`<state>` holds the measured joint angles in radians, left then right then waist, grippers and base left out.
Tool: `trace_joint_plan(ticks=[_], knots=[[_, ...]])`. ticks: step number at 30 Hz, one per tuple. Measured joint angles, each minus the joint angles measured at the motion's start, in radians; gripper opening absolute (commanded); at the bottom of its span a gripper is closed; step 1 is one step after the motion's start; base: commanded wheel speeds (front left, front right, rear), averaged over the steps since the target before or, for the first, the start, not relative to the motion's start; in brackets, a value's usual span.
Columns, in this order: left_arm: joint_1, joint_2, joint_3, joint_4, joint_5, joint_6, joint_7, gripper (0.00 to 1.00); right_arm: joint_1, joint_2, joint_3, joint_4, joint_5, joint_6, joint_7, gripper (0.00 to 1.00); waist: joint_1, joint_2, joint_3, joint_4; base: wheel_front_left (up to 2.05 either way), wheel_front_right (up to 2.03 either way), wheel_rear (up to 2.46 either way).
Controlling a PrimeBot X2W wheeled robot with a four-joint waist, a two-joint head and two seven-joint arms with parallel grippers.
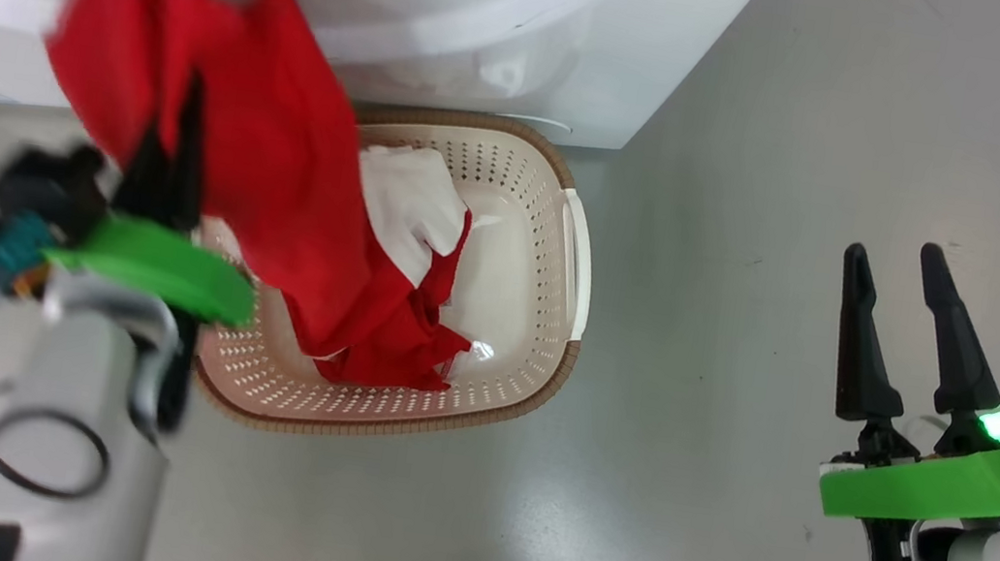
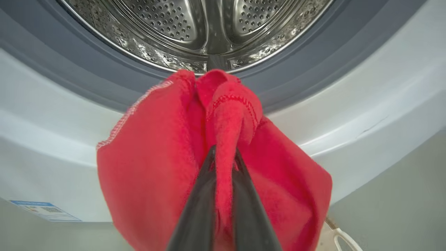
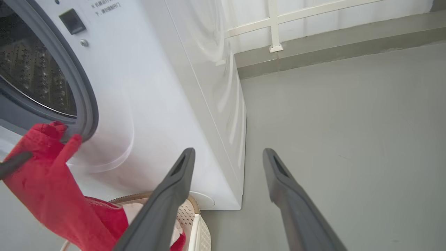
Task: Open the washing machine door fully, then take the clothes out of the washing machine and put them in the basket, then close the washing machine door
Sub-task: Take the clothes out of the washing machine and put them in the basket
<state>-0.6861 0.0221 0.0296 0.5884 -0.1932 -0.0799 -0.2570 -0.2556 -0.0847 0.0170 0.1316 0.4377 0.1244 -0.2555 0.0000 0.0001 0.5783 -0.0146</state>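
The left gripper (image 2: 224,153) has its two dark fingers (image 2: 195,212) pressed almost together on a fold of the clothes (image 2: 156,167), one bright red garment that bunches above the fingertips and hangs down on both sides of them. Just beyond the fingertips is the washing machine (image 2: 366,104), with one grey-blue rubber ring (image 2: 69,80) around its mouth and one perforated steel drum (image 2: 174,21) behind it. One blue label (image 2: 45,210) sits low to the fingers' left. Below the fingers the red cloth trails into the single basket (image 1: 518,293), where a white panel lies; whether that is a second garment I cannot tell. The right gripper (image 1: 895,253) is well apart from it over grey floor (image 1: 731,450), its two fingers spread wide and holding nothing.
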Motion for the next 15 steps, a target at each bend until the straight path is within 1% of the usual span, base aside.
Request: trace_joint_plan(ticks=[5,7,8,12,15], knots=[[0.064,0.000,-0.114,0.038,-0.045,0.004,0.000,0.00,0.007,-0.002,0.003,0.000,0.000,0.000,0.000,1.00,0.0000,0.0000,0.010,0.000,0.00,0.00,0.00],[0.070,0.000,-0.161,0.072,-0.058,0.015,0.000,0.00,0.007,-0.002,0.004,-0.002,0.000,0.000,0.000,1.00,0.0000,0.0000,0.018,-0.002,0.00,0.00,0.00],[0.070,0.000,-0.161,0.072,-0.058,0.015,0.000,0.00,0.007,-0.002,0.004,-0.002,0.000,0.000,0.000,1.00,0.0000,0.0000,0.018,-0.002,0.00,0.00,0.00],[0.068,0.000,-0.230,0.160,-0.071,0.022,0.000,0.00,0.005,-0.003,0.004,-0.005,0.000,0.000,0.000,1.00,0.0000,-0.0001,0.039,-0.007,0.00,0.00,0.00],[0.053,0.002,-0.253,0.216,-0.075,0.037,0.000,0.00,0.001,-0.003,0.005,-0.007,0.000,0.000,0.000,1.00,0.0000,0.0000,0.055,-0.014,0.00,0.00,0.00]])
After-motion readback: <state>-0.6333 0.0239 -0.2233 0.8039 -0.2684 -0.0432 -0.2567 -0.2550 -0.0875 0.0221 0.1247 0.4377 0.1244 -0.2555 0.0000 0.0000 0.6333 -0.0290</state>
